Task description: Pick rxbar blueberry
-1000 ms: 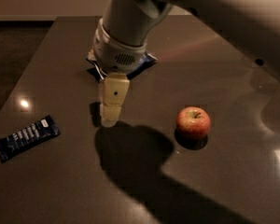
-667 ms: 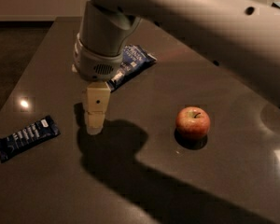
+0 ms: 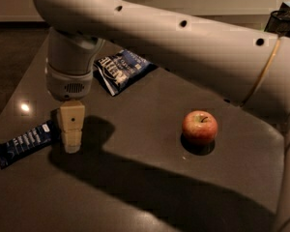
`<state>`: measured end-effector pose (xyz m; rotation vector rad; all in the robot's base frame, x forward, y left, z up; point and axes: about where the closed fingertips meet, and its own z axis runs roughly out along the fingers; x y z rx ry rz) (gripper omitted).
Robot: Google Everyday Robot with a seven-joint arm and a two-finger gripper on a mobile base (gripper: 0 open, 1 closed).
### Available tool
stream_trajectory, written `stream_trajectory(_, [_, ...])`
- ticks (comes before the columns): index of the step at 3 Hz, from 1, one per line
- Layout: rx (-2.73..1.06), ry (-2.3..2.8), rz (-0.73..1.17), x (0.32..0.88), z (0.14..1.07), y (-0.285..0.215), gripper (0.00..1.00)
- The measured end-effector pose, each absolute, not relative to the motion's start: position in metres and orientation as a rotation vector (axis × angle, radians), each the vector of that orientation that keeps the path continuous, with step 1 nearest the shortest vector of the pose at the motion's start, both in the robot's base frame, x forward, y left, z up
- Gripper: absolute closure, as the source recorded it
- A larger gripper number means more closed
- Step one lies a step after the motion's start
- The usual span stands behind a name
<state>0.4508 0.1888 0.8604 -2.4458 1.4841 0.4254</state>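
1. The tool (image 3: 71, 138) points down at a slant near the left edge of the dark surface (image 3: 135, 134); I cannot tell if it is apart or together
2. The rxbar blueberry (image 3: 25, 143) lies flat on the surface, its near end just beside the tool's tip
3. A blue-and-white chip bag (image 3: 121, 70) lies behind the tool, and an apple (image 3: 199, 127) sits well apart

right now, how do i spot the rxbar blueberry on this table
Start at the left edge of the dark table, where the gripper hangs beside a flat navy bar: the rxbar blueberry. Unlike the puffier blue-and-white chip bag farther back, it is slim, with a row of white lettering.
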Motion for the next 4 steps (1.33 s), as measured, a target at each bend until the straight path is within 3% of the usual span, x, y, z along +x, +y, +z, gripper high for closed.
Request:
stream_trajectory(3, [-2.514,1.422,0.451,0.438,0.840,0.248,0.03])
stream_trajectory(4, [-2.534,1.431,0.450,0.439,0.832,0.248,0.34])
